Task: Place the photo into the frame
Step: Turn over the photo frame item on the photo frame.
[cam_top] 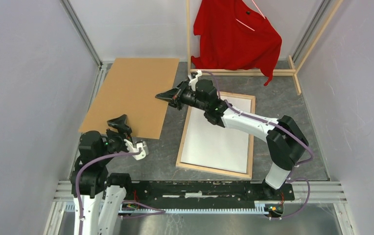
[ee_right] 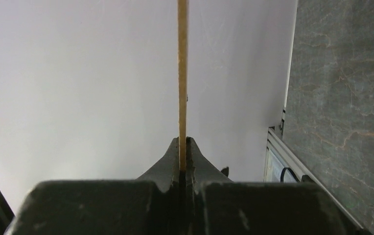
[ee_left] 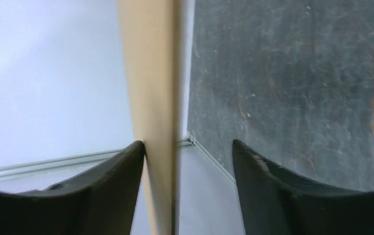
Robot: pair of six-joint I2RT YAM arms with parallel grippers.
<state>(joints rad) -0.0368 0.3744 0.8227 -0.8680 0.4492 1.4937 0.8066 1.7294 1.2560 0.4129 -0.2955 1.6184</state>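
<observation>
The frame (cam_top: 251,142) lies flat on the dark table, right of centre, bare-wood side up. A white sheet (cam_top: 219,132) fills its opening; it looks like the photo's plain white back. The brown backing board (cam_top: 126,93) hangs tilted above the table at the left. My right gripper (cam_top: 163,96) is shut on the board's right edge; the right wrist view shows the thin board edge (ee_right: 182,73) pinched between the fingers (ee_right: 184,142). My left gripper (cam_top: 119,121) is at the board's near edge. Its jaws (ee_left: 187,147) stand open around the board (ee_left: 153,98), which touches only the left finger.
A wooden clothes rack (cam_top: 244,72) with a red shirt (cam_top: 236,34) stands at the back right, just behind the frame. Pale walls close in on the left, right and back. A metal rail (cam_top: 199,188) carrying both arm bases runs along the near edge.
</observation>
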